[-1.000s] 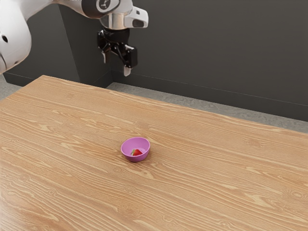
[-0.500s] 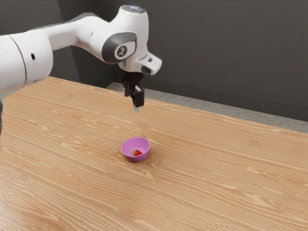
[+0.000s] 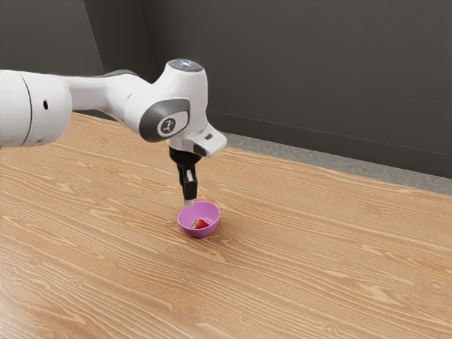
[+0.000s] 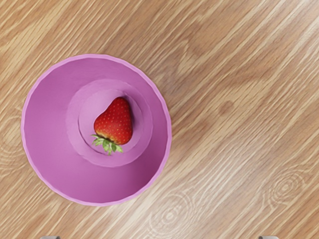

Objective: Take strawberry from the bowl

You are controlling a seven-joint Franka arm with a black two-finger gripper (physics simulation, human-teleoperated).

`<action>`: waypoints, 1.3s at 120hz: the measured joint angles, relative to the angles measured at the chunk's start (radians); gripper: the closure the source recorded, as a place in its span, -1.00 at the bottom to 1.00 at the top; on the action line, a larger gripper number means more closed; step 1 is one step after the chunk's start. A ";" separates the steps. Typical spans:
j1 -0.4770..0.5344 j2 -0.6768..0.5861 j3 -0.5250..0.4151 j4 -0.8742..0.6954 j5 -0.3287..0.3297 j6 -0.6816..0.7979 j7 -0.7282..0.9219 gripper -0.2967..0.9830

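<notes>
Down over the bowl go the fingers [image 3: 188, 202], pointing straight at the worktop [image 3: 318, 268], and they are wide apart with nothing between them. Their tips stand well clear of one another, one at each side of the wrist view. In the exterior view the nearer tip overlaps the bowl's rim, on the side toward the worktop's far edge; whether it touches the rim, nobody could say from here. And there's the strawberry [image 4: 114, 122], inside the pink-purple bowl [image 4: 45, 149], lying on its side on the round base! It is bright red, speckled with pale seeds, its green leaves [image 4: 107, 144] turned toward the side where the fingers are, its narrower end turned away from them. The bowl itself sits upright on the wood grain, well in from the far edge that runs beside the grey floor [image 3: 282, 152] and the dark wall [image 3: 304, 63]. In from the exterior view's left comes the white arm [image 3: 176, 99], stretching across above the worktop, bending down at its dark-banded joint, and bringing those parted fingers in close by the rim.
</notes>
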 joint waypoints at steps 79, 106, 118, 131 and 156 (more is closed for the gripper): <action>0.032 0.203 0.014 0.042 0.007 0.177 -0.032 -0.15; 0.032 0.252 0.027 0.055 0.015 0.218 -0.054 -0.15; 0.032 0.278 0.028 0.074 0.017 0.229 -0.061 -0.15; 0.032 0.299 0.028 0.079 0.019 0.247 -0.067 -0.15; 0.033 0.318 0.041 0.087 0.019 0.274 -0.075 -0.15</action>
